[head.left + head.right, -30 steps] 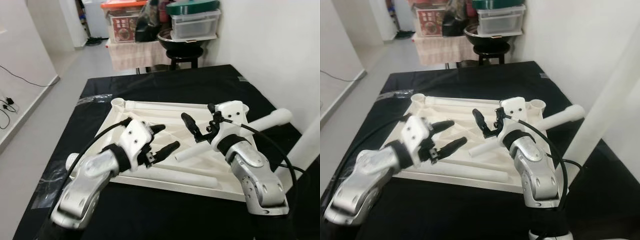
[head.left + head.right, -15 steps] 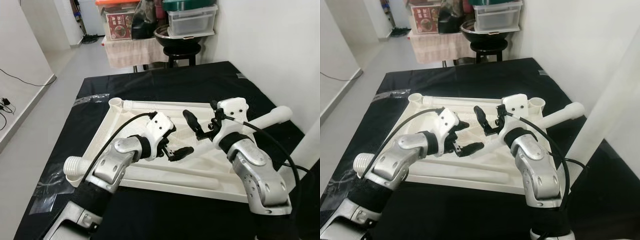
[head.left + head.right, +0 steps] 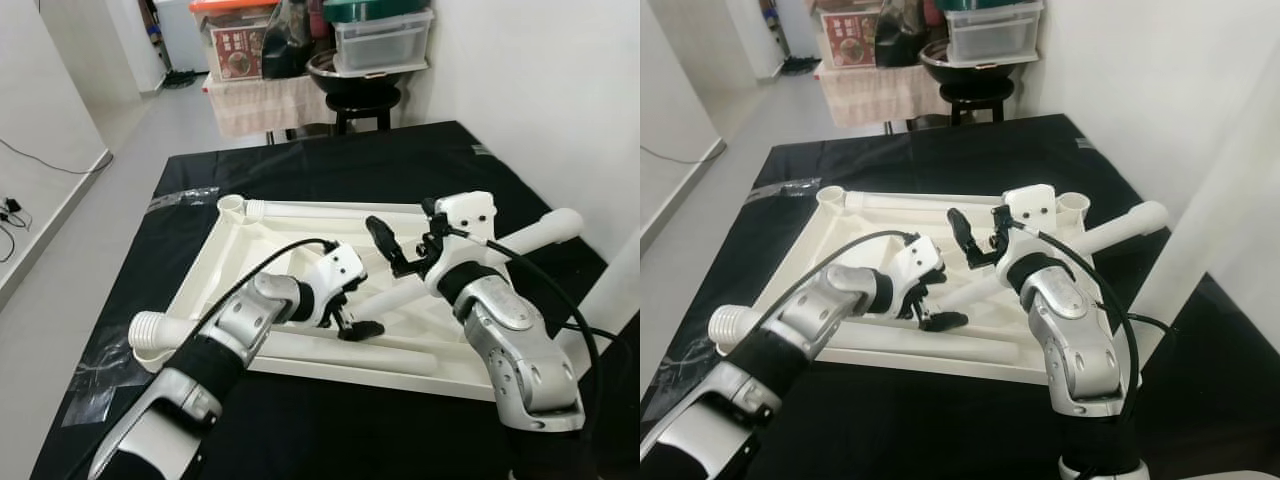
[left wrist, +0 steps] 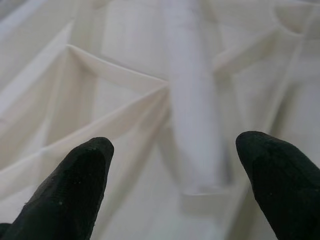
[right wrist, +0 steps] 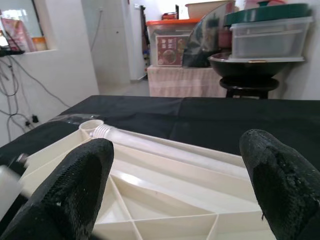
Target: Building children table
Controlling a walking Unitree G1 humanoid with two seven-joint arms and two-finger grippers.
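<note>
Tabletop (image 3: 250, 262), white and ribbed, is lying upside down on the black desk (image 3: 400, 160) with several white legs: one diagonal leg (image 3: 395, 295), others along its edges. Left gripper (image 3: 352, 318) is hovering with open jaws straddling that leg's end. Right gripper (image 3: 400, 250) is hanging above, jaws open and empty, while storage boxes (image 3: 385, 40) are standing beyond the desk.

The tabletop (image 3: 300, 245) and leg (image 3: 400, 296) look like smooth cream plastic; black, slightly glossy sheet covers the bench (image 3: 330, 160); fingers (image 5: 80, 185) are rough matt black.
</note>
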